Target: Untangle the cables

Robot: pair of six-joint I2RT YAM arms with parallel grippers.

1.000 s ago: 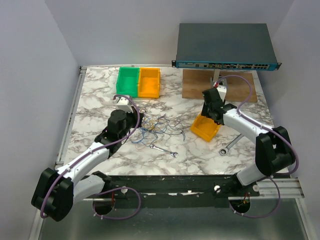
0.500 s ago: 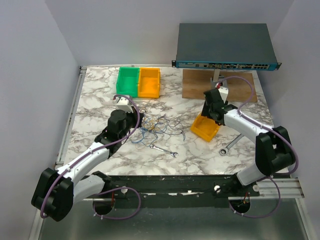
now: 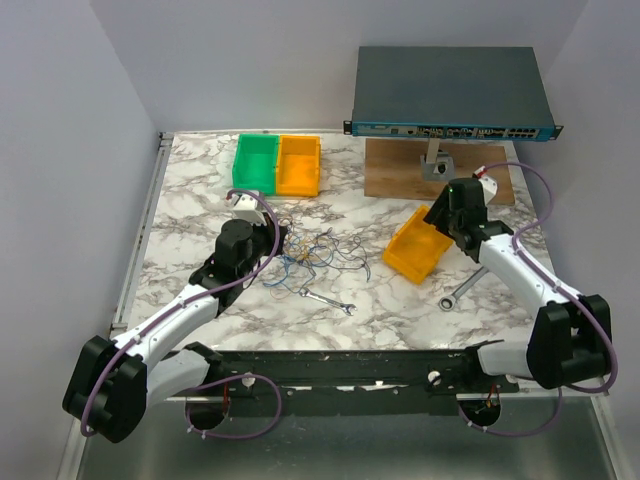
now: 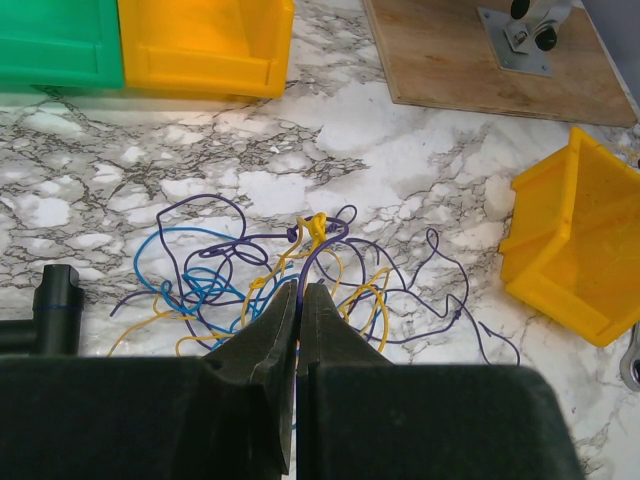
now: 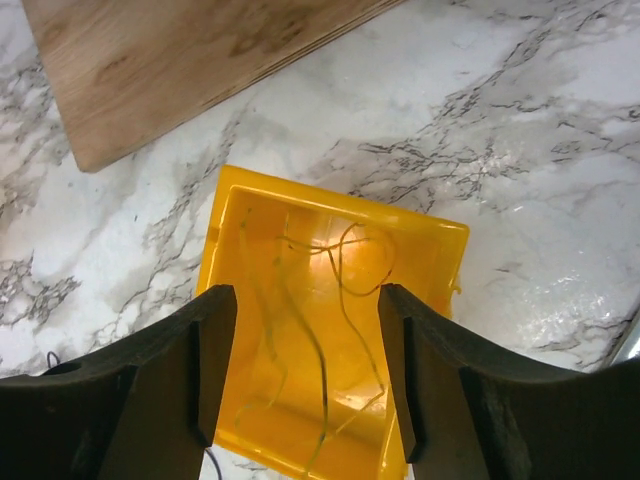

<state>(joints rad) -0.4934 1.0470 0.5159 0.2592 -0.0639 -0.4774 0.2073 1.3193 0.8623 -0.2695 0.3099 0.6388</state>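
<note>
A: Where were the cables (image 3: 315,255)?
B: Heaped in one loose knot mid-table, right in front of the left gripper (image 4: 299,300). Blue, yellow-orange & dark purple loops, all crossing.
A: Gripper states?
B: Left jaws were pressed together, pinching a purple strand (image 4: 305,270) at the knot's near edge. The right gripper (image 5: 305,295) was spread wide w/ nothing btwn the fingers, hanging over the yellow bin (image 5: 420,250), well apart from the knot. Several yellow strands (image 5: 316,355) lay inside that bin.
A: How'd they handle, in yr view?
B: Prob. v. light & limp, no stiffness. Pull one & the whole knot likely drags along. They were thin, so easy to slip out of the pads. Best hold, I'd say: a free end or an outer loop on the heap's right side, not the dense middle.
A: Anything in the way?
B: A small wrench (image 3: 330,300) lay just beside the knot on the near side, and strands could snag on it. Green bin (image 3: 255,162) & orange bin (image 3: 298,165) sat at the back, wooden board (image 3: 395,175) + network switch (image 3: 450,90) back right, and a second wrench (image 3: 458,291) near the right arm. None touched the heap, as far as I cd tell.
</note>
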